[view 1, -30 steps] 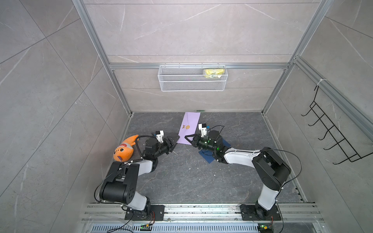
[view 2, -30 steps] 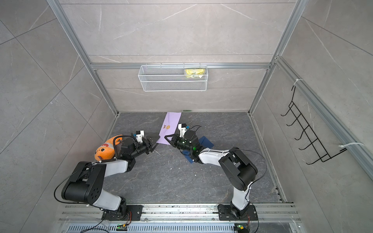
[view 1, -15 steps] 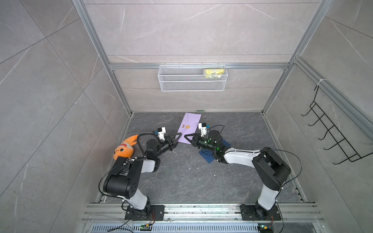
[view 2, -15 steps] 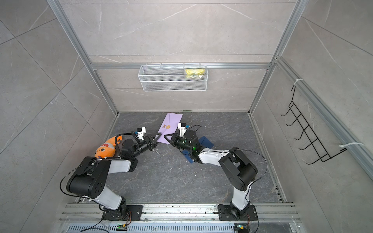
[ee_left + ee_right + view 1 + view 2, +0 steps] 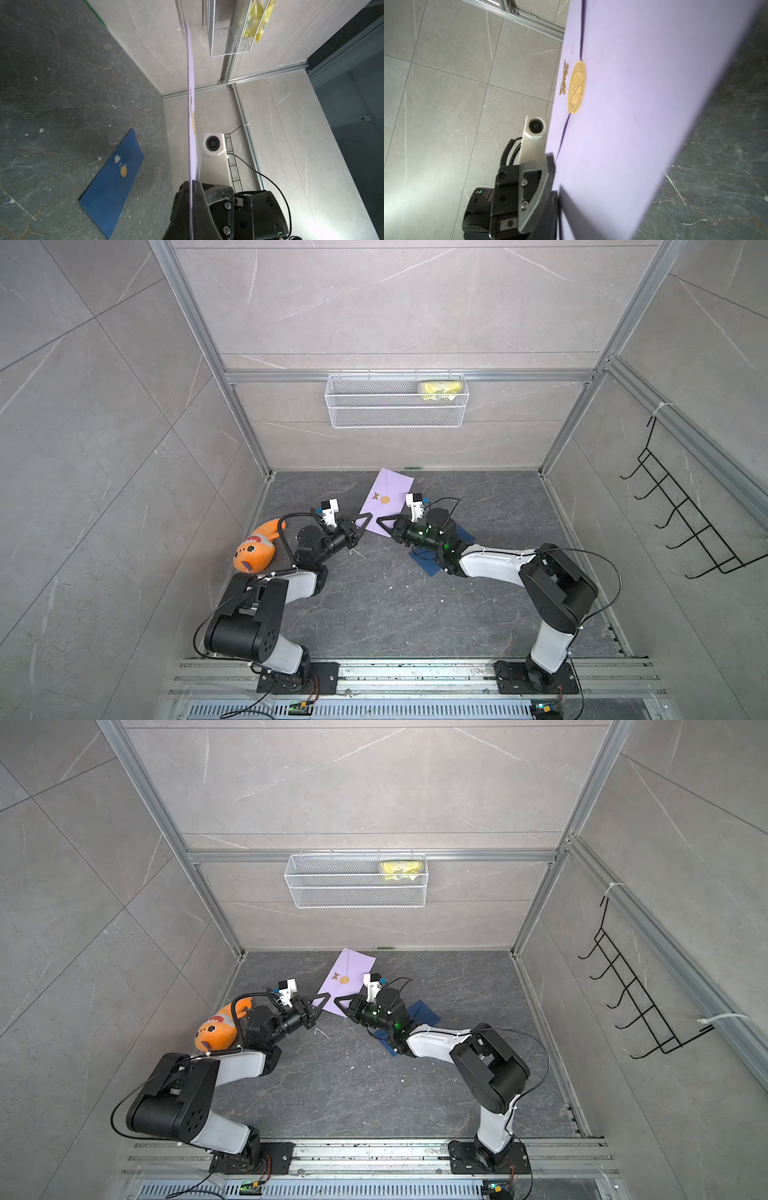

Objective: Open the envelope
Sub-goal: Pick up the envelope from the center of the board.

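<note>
A purple envelope [image 5: 388, 493] [image 5: 351, 969] with a round gold seal [image 5: 385, 499] [image 5: 577, 87] is held up off the dark floor, flap side facing up. My left gripper [image 5: 362, 519] [image 5: 322, 997] is shut on its near left corner. In the left wrist view the envelope [image 5: 191, 83] shows edge-on, pinched between those jaws [image 5: 191, 187]. My right gripper [image 5: 383, 524] [image 5: 341, 1002] is at the near right corner, with one finger over the paper. Its jaws stand slightly open. The flap looks sealed.
A blue envelope [image 5: 432, 562] [image 5: 112, 187] lies flat on the floor, partly under my right arm. An orange plush fish [image 5: 255, 547] sits by the left wall. A white wire basket [image 5: 397, 402] holding a yellow packet hangs on the back wall. A black hook rack [image 5: 681, 522] is on the right wall.
My left gripper has risen a little at the envelope's corner and shut on it. My right arm has stayed in place at the other corner.
</note>
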You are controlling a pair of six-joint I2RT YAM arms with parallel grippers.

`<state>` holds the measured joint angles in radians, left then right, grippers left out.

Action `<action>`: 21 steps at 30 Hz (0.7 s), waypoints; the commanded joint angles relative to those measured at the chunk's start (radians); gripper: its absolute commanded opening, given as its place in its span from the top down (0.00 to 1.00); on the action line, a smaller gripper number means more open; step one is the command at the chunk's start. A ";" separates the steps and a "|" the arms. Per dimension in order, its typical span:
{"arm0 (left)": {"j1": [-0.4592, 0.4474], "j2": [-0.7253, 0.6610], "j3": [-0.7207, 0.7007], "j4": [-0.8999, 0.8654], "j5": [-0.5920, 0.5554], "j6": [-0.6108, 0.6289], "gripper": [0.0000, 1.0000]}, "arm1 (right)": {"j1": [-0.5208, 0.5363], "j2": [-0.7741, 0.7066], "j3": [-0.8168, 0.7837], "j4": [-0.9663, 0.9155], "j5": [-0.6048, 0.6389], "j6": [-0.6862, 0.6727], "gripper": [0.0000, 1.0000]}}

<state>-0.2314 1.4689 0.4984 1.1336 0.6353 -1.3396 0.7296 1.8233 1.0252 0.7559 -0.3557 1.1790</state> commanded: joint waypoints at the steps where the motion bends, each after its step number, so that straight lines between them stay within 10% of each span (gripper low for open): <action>1: -0.005 -0.111 0.020 -0.172 -0.007 0.136 1.00 | 0.008 -0.017 0.030 -0.026 0.000 -0.031 0.55; 6: -0.005 -0.282 0.131 -0.751 -0.055 0.463 1.00 | 0.008 -0.085 0.016 -0.223 0.001 -0.132 0.18; 13: -0.005 -0.271 0.353 -1.263 -0.173 0.833 1.00 | 0.003 -0.214 0.146 -0.830 0.190 -0.521 0.15; 21: -0.023 -0.115 0.554 -1.487 0.088 0.987 1.00 | -0.111 -0.083 0.674 -1.398 0.281 -0.860 0.16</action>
<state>-0.2398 1.3437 0.9981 -0.2005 0.5884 -0.4816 0.6704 1.6981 1.5673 -0.3611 -0.1020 0.4973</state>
